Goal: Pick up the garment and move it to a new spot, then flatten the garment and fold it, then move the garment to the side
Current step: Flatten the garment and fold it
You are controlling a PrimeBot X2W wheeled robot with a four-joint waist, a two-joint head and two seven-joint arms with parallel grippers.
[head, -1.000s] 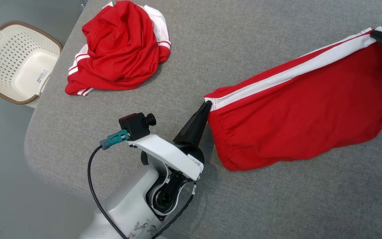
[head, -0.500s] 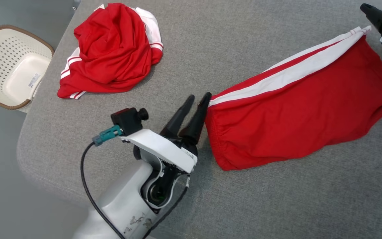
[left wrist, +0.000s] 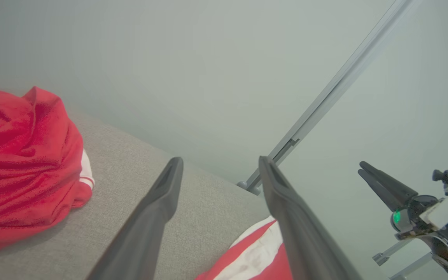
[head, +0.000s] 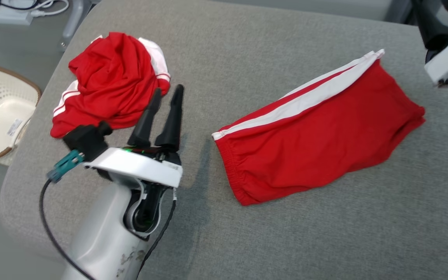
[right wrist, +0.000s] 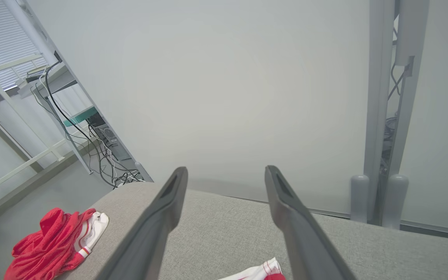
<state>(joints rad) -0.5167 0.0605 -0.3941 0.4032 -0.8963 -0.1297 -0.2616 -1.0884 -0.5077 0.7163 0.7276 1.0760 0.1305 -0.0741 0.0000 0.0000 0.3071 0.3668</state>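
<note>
Red shorts (head: 317, 140) lie flat on the grey upholstered pad (head: 286, 237), right of centre in the head view. They lie diagonally, gathered elastic waistband at the near-left end, leg hems at the far-right end. Fabric is a thin matte knit, mostly smooth, with small puckers along the waistband. A broad white stripe edged with thin red piping runs along the far side. Left gripper (head: 168, 90) is left of the shorts and apart from them, its two long dark tapered fingers spread with nothing between. Its wrist has a white plastic shell, a black camera block and a teal plug with a black cable (head: 47, 225) looping down. Right gripper (head: 440, 17) is at the top right, beyond the shorts' far corner and clear of the cloth. Its tips are cut by the frame edge there, but its wrist view shows both fingers wide and empty above a white-striped corner of the shorts. Crumpled red top (head: 111, 89) with white striped trim sits in a rounded, deeply creased heap at the pad's far left; the left wrist view shows bare pad between it and the fingers. The pad is coarse woven cloth with rounded corners. Cream perforated plastic basket (head: 21, 77) with a brown rim stands off the pad's left edge.
</note>
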